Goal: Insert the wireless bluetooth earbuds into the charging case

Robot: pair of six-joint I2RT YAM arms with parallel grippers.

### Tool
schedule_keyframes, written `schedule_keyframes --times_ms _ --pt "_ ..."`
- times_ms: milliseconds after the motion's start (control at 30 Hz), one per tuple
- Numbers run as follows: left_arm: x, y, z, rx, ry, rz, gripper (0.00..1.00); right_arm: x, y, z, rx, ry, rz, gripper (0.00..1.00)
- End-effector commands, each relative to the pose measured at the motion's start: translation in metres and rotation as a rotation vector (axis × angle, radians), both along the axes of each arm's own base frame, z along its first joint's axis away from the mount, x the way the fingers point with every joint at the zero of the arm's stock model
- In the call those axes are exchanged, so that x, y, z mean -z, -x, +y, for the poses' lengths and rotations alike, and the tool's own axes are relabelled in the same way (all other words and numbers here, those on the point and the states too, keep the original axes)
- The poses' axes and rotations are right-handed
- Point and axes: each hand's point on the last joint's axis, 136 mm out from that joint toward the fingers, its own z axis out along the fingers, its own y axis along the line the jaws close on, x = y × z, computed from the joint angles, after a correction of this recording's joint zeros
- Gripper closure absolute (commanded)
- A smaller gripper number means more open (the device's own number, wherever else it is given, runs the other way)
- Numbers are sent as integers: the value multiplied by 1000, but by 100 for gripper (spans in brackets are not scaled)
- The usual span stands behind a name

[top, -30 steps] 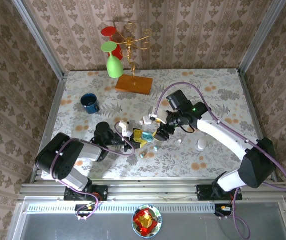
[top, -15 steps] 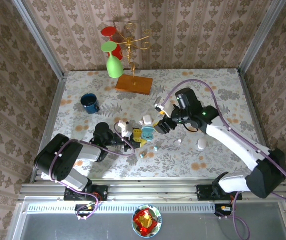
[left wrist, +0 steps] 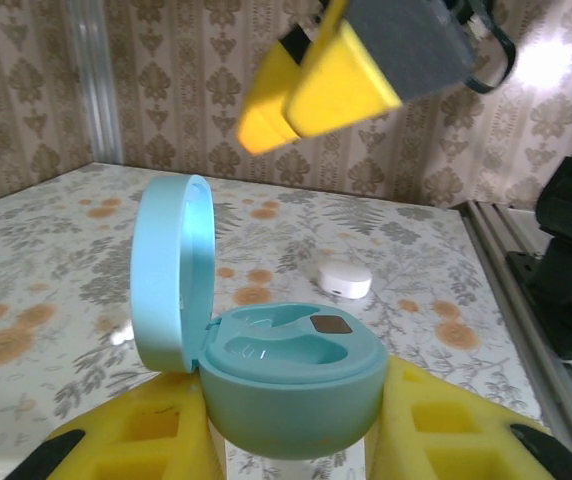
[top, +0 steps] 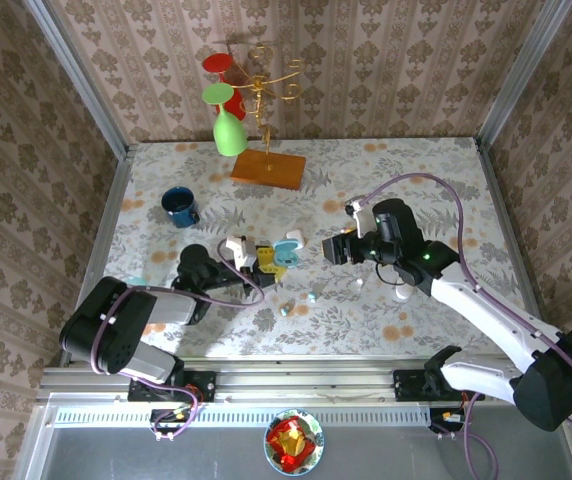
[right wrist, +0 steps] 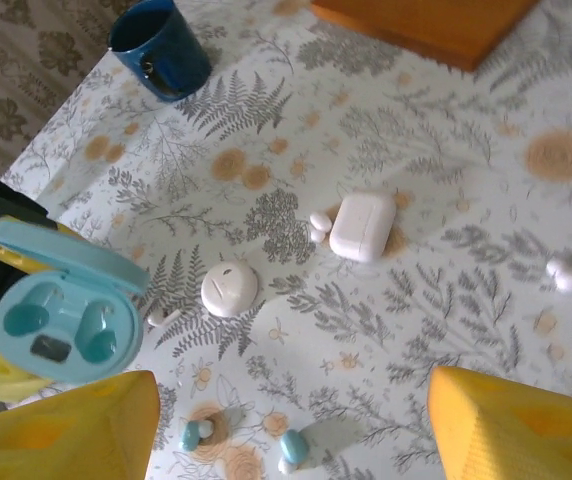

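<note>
Your left gripper is clamped on the pale teal round plastic charging case, yellow fingers on either side, lid hinged upright and wells facing up. Your right gripper hangs near it, jaws wide with nothing between them. On the floral table, two tiny teal-tinted earbuds lie near each other on the near side of the case, and small white earbuds sit just beside a white rounded-rectangle case.
</note>
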Motion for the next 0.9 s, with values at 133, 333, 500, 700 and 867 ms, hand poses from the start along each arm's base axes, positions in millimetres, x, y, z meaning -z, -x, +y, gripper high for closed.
schedule_keyframes --times_ms 133,333,500,700,867 --pt "-10 -9 6 -35 23 -26 73 67 29 14 -37 -50 323 30" --pt "-8 -7 7 -38 18 -32 73 105 29 40 -97 -116 482 35" --pt "-6 -6 7 -37 15 -32 73 130 21 54 -131 -130 549 36" --pt "-6 -3 8 -30 14 -44 73 152 19 62 -160 -123 601 36" --pt "-8 -2 7 -21 18 -42 73 172 23 62 -154 -112 660 37"
